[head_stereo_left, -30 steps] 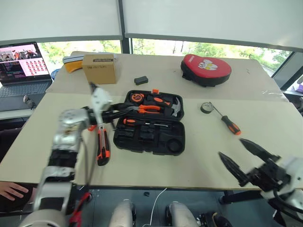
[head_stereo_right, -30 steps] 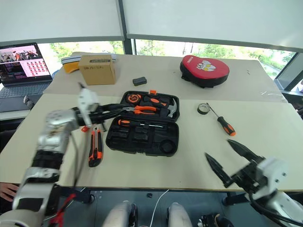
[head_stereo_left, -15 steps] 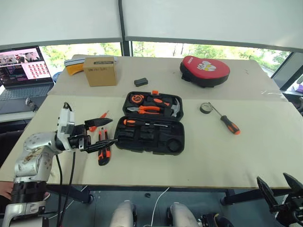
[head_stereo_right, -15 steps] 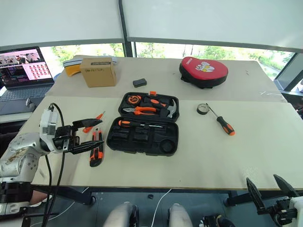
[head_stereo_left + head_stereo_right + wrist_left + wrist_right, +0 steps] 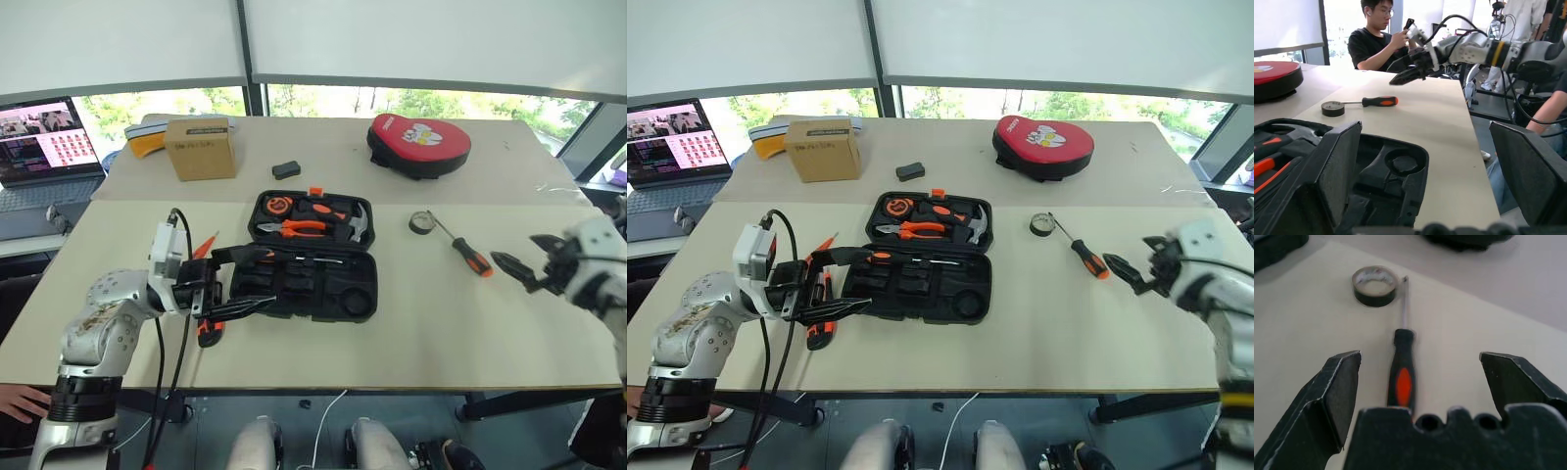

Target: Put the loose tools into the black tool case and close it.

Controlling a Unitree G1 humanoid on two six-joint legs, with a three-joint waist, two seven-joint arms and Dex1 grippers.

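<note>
I am working in what is looking like an office or robotics lab: a pale desk (image 5: 441,323) under blinded windows (image 5: 421,44), a laptop (image 5: 44,147) glowing beside it, a person (image 5: 1378,36) sitting nearby, another robot arm (image 5: 1484,49) reaching in.

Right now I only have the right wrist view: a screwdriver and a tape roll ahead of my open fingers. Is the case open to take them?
Observer: Yes. The black tool case lies open flat on the table, to the robot's left of that screwdriver and tape roll.
Operator: What else is loose out there?
Observer: The utility knife and the thin orange tester screwdriver lie on the table off the case's left edge, where the open left gripper is.
</note>
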